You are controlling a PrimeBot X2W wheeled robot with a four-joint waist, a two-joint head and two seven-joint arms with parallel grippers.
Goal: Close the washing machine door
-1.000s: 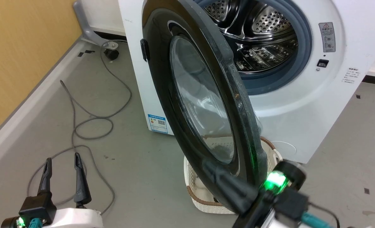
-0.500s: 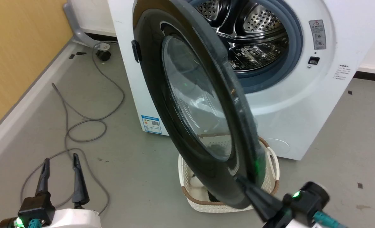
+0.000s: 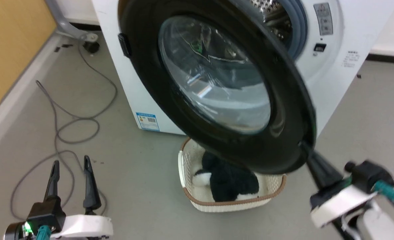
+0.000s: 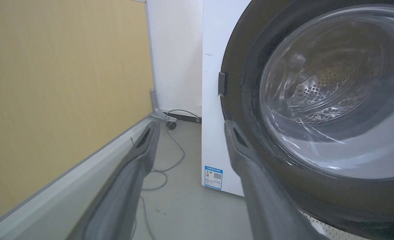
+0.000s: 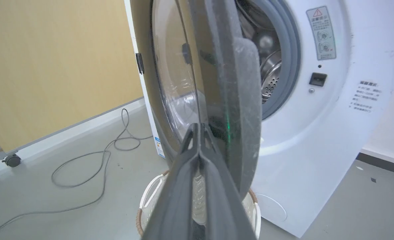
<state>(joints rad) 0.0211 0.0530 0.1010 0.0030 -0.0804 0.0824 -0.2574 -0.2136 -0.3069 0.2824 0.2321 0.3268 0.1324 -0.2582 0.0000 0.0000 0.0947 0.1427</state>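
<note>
Before the white washing machine (image 3: 346,86), the washing machine door (image 3: 216,80) stands partly open. It is swung out from the front panel, with its bulging glass window turned toward the head camera. A small black tab (image 3: 125,45) sits on its left rim. Past its upper right edge, part of the steel drum (image 5: 270,75) and the blue-grey rubber ring (image 5: 291,50) shows.

The right pincer (image 3: 304,145) has its two dark fingers pressed together. Their joined tip rests against the door's glossy black rim at the lower right, on the outer face. The right wrist view shows the same contact, with the closed tip set on the dark surface just beside the rim's edge.

The left pincer (image 3: 71,163) hangs low at the left over the grey floor (image 3: 133,160). Its fingers are spread apart, hold nothing, and stay well apart from the door.

A white woven basket (image 3: 197,200) stands on the floor under the door's lower edge, with a black-and-white soft thing (image 3: 230,181) in it. A grey cable (image 3: 57,135) loops across the floor near the yellow wall (image 3: 7,50).
</note>
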